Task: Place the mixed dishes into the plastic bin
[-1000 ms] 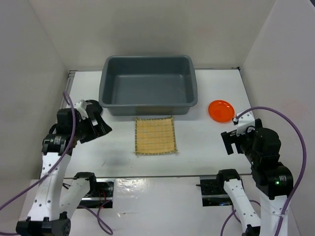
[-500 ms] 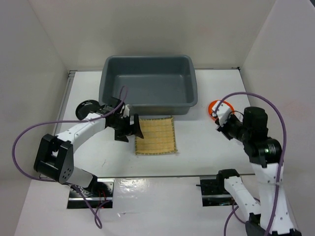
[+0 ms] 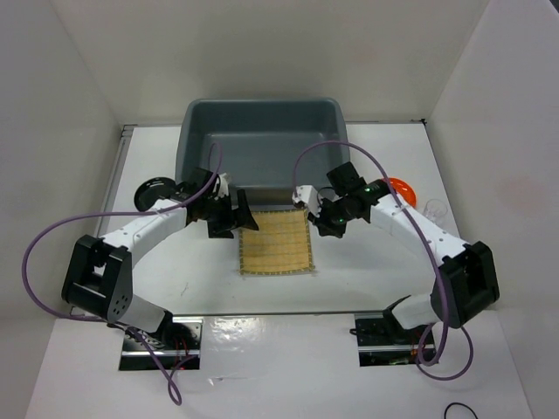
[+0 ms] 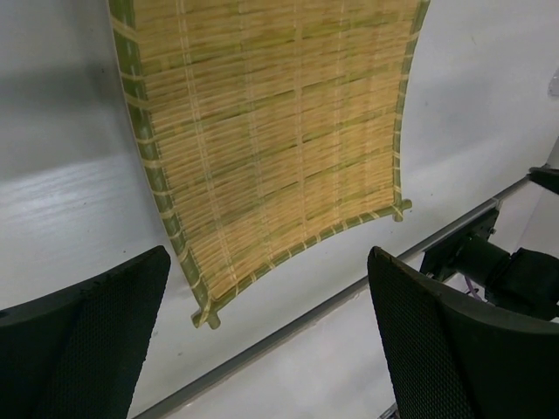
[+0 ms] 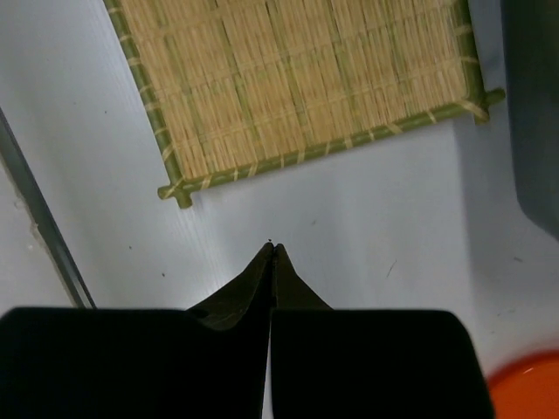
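Note:
The tan woven mat point(image 3: 275, 243) lies flat in front of the grey plastic bin point(image 3: 262, 144). My left gripper point(image 3: 241, 216) hovers open over the mat's left edge; in the left wrist view its fingers point(image 4: 87, 340) straddle the mat point(image 4: 271, 131) without touching it. My right gripper point(image 3: 316, 215) is shut and empty, just off the mat's right edge. Its closed tips point(image 5: 273, 249) point at bare table beside the mat point(image 5: 297, 87). The orange plate point(image 3: 403, 186) sits right of the bin, partly behind the right arm. The black bowl point(image 3: 153, 190) is at the left.
A small clear glass cup point(image 3: 434, 208) stands faintly visible near the right wall. The bin's wall point(image 5: 534, 113) and the orange plate's rim point(image 5: 524, 388) show at the right wrist view's edge. White walls enclose the table on three sides.
The right arm swung from beside the orange plate to the mat's right edge, and its jaws shut on nothing. The left arm reached in from the far left to the mat's left edge.

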